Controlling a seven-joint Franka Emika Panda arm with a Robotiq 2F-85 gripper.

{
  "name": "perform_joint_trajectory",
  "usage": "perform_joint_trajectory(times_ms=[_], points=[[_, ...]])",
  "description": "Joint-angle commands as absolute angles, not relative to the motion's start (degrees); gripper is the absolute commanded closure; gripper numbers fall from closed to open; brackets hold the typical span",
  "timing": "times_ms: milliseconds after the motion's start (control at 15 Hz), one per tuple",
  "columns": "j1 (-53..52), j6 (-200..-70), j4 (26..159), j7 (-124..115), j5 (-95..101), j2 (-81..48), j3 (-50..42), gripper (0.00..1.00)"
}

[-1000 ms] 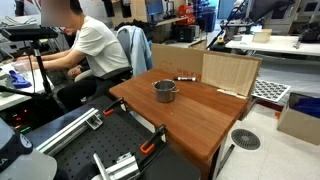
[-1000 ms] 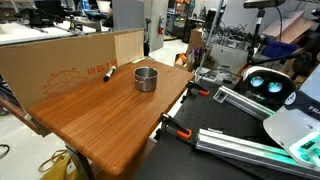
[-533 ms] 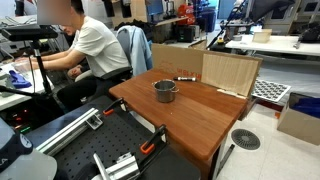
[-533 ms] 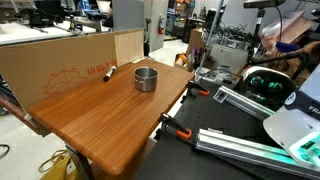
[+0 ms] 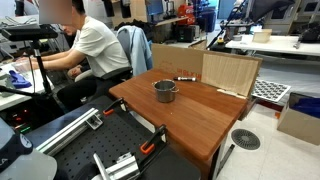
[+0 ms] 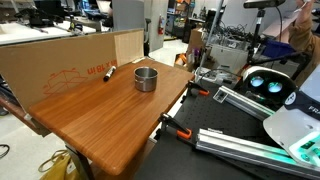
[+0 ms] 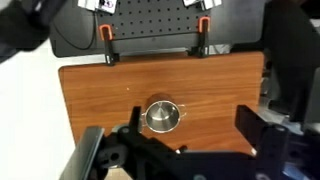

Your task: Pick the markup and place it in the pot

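The small shiny metal pot (image 5: 164,91) stands near the middle of the wooden table (image 5: 195,115); it also shows in the other exterior view (image 6: 146,78) and in the wrist view (image 7: 162,116). The thin dark marker (image 5: 185,77) lies on the table beyond the pot, beside the plywood box (image 5: 231,72), and shows in an exterior view (image 6: 110,71) next to the board. My gripper (image 7: 172,142) shows in the wrist view and at the top edge of an exterior view, high above the table and over the pot. Its fingers are spread wide and empty. In the wrist view the gripper body hides the marker.
A tall brown board (image 6: 60,58) lines the table's far side. Two orange clamps (image 7: 108,52) grip the table's edge by the robot base. A seated person (image 5: 88,45) and a chair with a jacket (image 5: 131,48) are behind the table. Table edges drop to the floor.
The pot, marker and table have not moved. Only a person at the far right edge of an exterior view has shifted.
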State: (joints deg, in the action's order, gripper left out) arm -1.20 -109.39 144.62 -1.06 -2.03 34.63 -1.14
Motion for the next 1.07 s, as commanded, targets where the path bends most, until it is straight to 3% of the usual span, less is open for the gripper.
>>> perform_joint_trajectory(times_ms=[0, 333, 1000], points=[[-1.26, -114.80, 145.20, -1.98, -10.43, 32.84, -3.28, 0.00], [-1.51, -123.11, 142.78, -2.01, -22.01, 22.70, -5.07, 0.00], [-0.80, -126.08, 120.04, -16.78, -26.16, -7.16, -1.81, 0.00]])
